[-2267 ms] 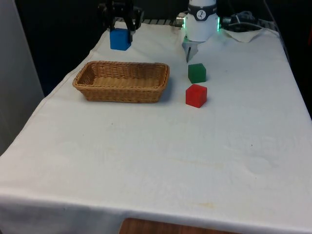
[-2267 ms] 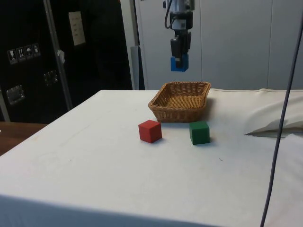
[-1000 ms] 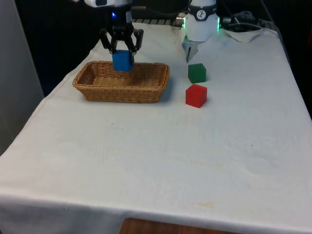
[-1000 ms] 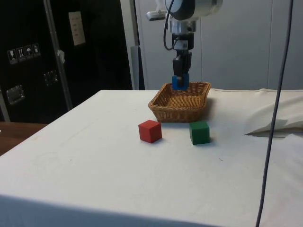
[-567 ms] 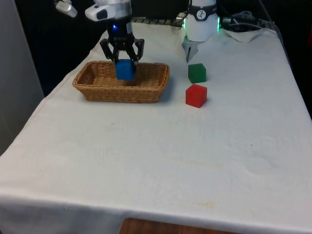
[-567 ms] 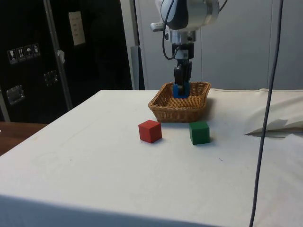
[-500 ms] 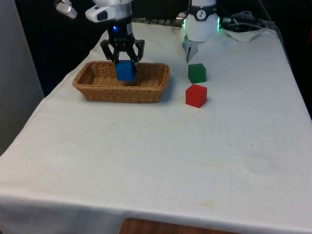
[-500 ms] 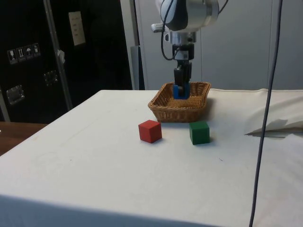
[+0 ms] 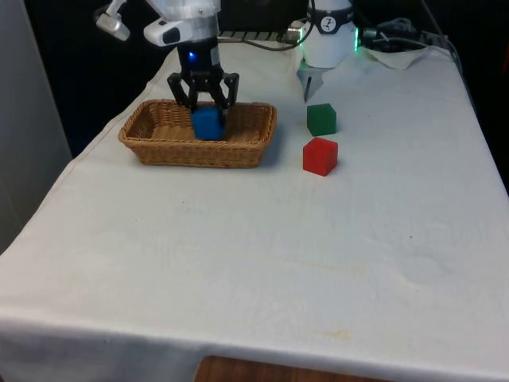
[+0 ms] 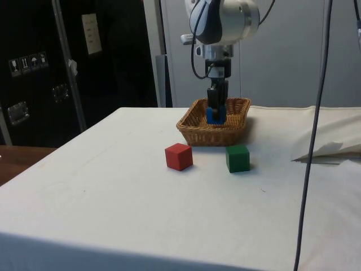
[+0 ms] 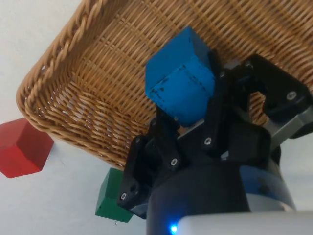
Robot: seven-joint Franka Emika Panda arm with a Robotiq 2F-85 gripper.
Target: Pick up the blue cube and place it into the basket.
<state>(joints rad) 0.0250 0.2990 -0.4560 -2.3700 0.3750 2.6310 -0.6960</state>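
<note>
Nearest on the white cloth (image 9: 262, 263) sits a red cube (image 9: 320, 155), toward the front view's right of the table's middle. Just beyond it, a small gap away, is a green cube (image 9: 321, 118); the two are close but not touching. In the side view the red one (image 10: 179, 156) lies nearer the camera's left and the green one (image 10: 237, 158) beside it, both just in front of the basket's near wall.

To the front view's left of the cubes stands the wicker basket (image 9: 159, 143), shallow and oblong, flat on the cloth. The gripper (image 9: 206, 107) reaches straight down into it, and the blue cube (image 9: 207, 123) is inside the basket's rim, low between the black fingers. From the wrist the blue cube (image 11: 180, 83) looks tilted on its corner over the woven floor of the basket (image 11: 83, 88), pinched between the fingers (image 11: 215, 117), which close narrowly on its two opposite faces. Whether its underside already touches the weave I cannot tell. From the side, the gripper (image 10: 216, 110) and cube (image 10: 215, 116) sit near the basket's (image 10: 194, 132) middle.
</note>
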